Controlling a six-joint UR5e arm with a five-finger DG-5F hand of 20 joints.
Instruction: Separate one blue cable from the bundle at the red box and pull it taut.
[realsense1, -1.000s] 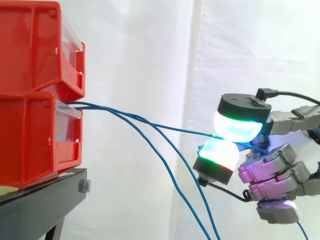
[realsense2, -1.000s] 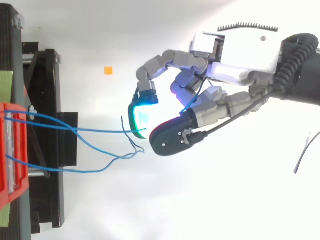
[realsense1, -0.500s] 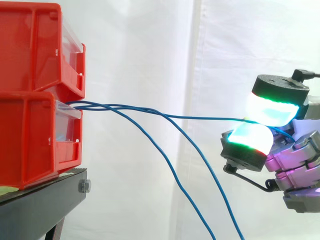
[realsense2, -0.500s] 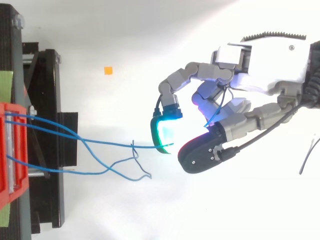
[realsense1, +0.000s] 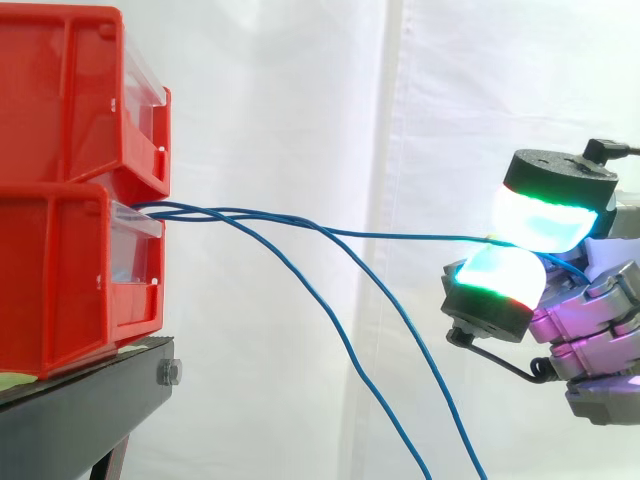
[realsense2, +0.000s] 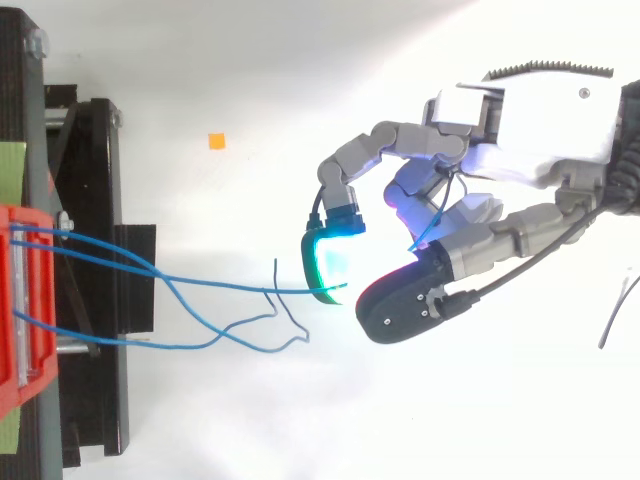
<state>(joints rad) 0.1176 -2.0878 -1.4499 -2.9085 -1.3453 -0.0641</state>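
Drawn rightward in frame, the hand (realsense1: 590, 330) pinches one blue cable (realsense1: 400, 236), tautening it from the red box (realsense1: 60, 270); slack cables (realsense2: 150, 344) droop.

This is a robotics lab set up as a test rig. A plain white curtain (realsense1: 300, 120) hangs as the backdrop across the side view. At 9 o'clock, red plastic storage bins (realsense1: 60, 100) are stacked on a black metal stand (realsense1: 90, 400) with a bolt head showing. At 3 o'clock a mechanical hand (realsense1: 590, 335) with glowing pads (realsense1: 540, 220) pinches a blue cable (realsense1: 400, 235) that runs from the bins. From above, a small orange marker square (realsense2: 217, 141) sits at 11 o'clock on the bare white ground.
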